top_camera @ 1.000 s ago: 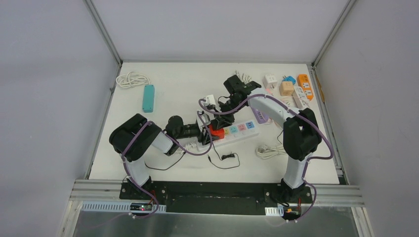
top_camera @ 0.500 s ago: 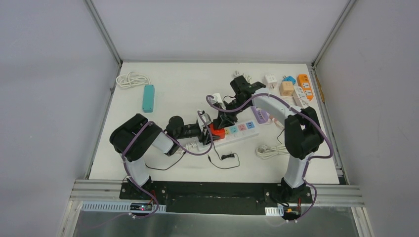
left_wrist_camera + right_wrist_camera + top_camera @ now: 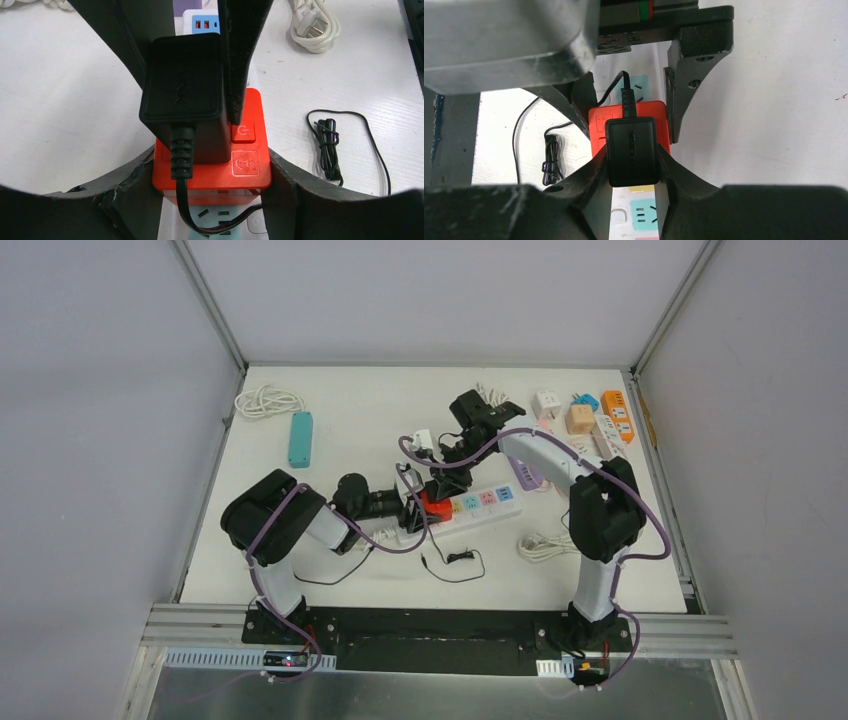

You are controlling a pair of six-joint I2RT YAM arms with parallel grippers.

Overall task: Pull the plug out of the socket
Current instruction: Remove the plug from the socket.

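The right gripper [image 3: 631,159] is clamped on the black plug [image 3: 182,95], with one finger on each side of its body. The plug stands on the red block on the power strip [image 3: 485,498]. The left gripper [image 3: 210,172] is closed on that same red block, its fingers pressing the two sides of the block.

Within the last second the right wrist, above the strip, swings toward the strip's far end and then comes back over the red block. Both grips stay as they were, and the strip shifts only a little.

I judge this to be a rocking move to loosen the plug. The plug still looks seated, and I see no gap between it and the red block. So the pull itself is not yet done. It needs a straight lift away from the strip while the left gripper holds the block down.
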